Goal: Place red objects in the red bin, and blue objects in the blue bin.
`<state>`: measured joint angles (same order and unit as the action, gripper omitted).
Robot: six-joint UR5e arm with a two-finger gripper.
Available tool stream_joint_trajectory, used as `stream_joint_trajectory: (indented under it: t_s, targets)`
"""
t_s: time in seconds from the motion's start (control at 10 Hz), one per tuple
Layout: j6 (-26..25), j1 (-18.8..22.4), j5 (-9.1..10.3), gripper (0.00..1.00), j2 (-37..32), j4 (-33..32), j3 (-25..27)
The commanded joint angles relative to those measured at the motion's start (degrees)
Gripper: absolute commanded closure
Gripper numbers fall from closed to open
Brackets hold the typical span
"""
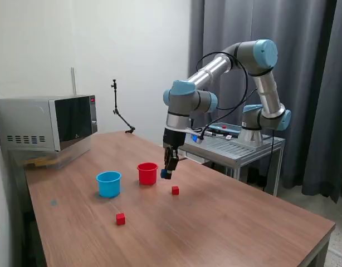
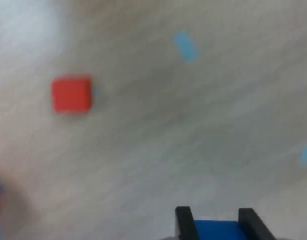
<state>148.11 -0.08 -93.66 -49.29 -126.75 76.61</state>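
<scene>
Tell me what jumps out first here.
The claw hangs above the wooden table beside the red cup, pinching a dark blue cube. The light blue cup stands on the exterior view's left of the red one. Two red cubes lie loose on the table.

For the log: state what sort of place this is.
Probably a lab or workshop room: a robot arm works over a wooden table, with a microwave on it and grey curtains behind.
</scene>
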Motion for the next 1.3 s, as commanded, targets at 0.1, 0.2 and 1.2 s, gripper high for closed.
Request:
stream_joint_trajectory:
  t_s: [0.1,0.2,1.2]
  targets:
    - [6.6,-3.9,0.14,1.00,-1.0,0.2,-3.6]
    - [7.4,-5.3,-0.03,1.00,-0.7,2.4,-5.1]
    - [9.6,-10.9,0.05,1.00,4.4,7.4,-12.9]
